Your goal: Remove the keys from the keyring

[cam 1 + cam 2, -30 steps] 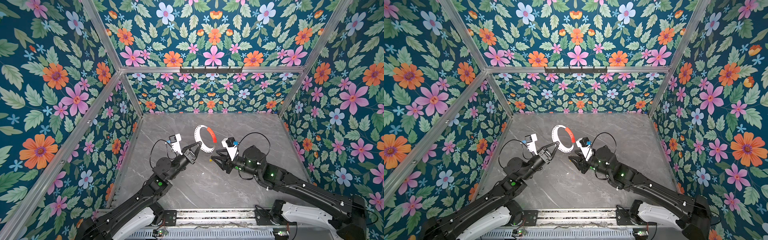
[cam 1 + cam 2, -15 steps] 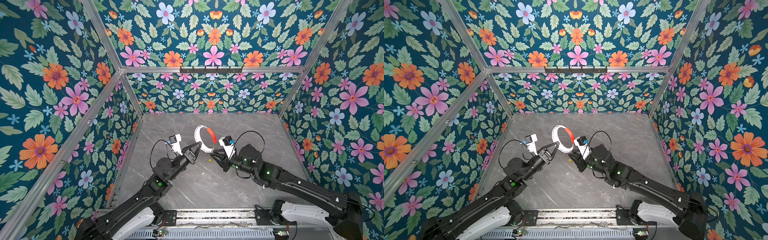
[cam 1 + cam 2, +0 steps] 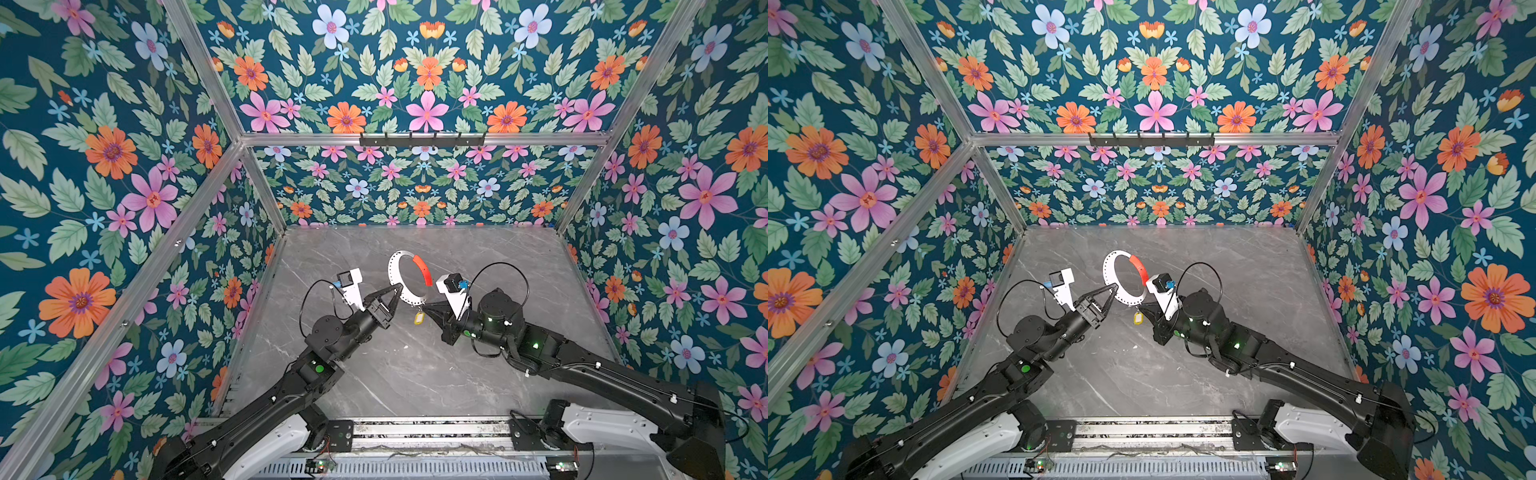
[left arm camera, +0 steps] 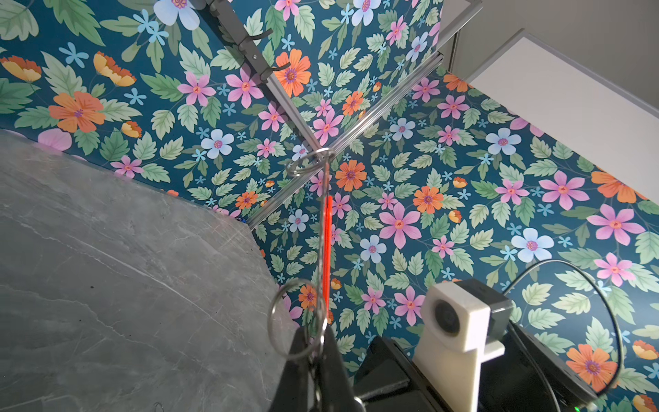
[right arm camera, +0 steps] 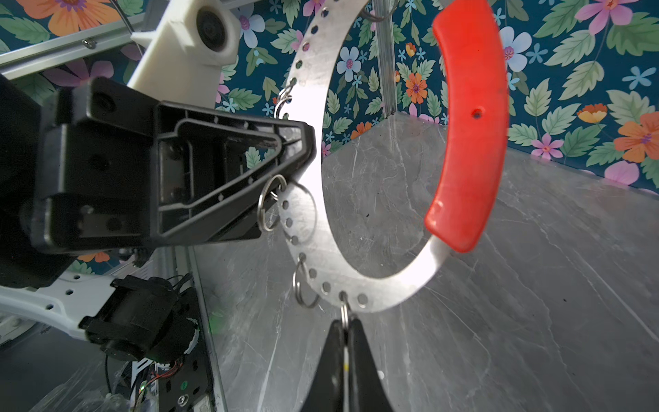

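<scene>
You've got a grey tabletop veined in white, and on it lies one tiny pale speck, near the middle.

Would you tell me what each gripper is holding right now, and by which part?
Left gripper clamps the keyring by its silver rim. Right gripper pinches the yellow-tagged key at its small ring, just below the keyring.

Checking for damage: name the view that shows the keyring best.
Right wrist view: the keyring fills it face-on, holes, split rings and red segment clear. Left wrist view shows it edge-on; both top views show it whole but small.
</scene>
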Tool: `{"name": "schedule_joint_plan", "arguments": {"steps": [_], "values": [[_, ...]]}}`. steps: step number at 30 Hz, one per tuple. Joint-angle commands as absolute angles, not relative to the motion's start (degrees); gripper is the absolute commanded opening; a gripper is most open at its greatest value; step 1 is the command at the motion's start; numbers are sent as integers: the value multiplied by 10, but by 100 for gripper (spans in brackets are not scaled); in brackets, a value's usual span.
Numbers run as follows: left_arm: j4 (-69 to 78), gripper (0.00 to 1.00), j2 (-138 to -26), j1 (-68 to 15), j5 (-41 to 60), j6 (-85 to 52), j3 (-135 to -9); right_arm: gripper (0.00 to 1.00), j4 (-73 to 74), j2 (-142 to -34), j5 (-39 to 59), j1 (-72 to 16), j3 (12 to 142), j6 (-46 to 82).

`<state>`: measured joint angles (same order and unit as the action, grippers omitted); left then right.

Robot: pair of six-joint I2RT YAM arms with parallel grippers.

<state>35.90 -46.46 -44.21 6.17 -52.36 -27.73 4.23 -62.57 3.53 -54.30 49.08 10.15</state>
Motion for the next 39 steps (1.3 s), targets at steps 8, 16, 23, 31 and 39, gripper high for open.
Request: {"name": "schedule_joint_plan", "arguments": {"steps": [8, 16, 23, 31, 39], "values": [[378, 0, -465, -442, 62, -524, -276, 0, 54, -622, 41, -543, 493, 91], [366, 11, -464, -443, 63, -533, -267, 0, 8, -603, 31, -542, 513, 71], [365, 16, -470, -442, 80, -539, -263, 0, 5, -609, 19, -539, 527, 59], [355, 23, -472, -442, 96, -542, -266, 0, 23, -612, 78, -512, 528, 55], [326, 34, -466, -443, 92, -530, -273, 0, -25, -609, 179, -493, 554, 22]]}}
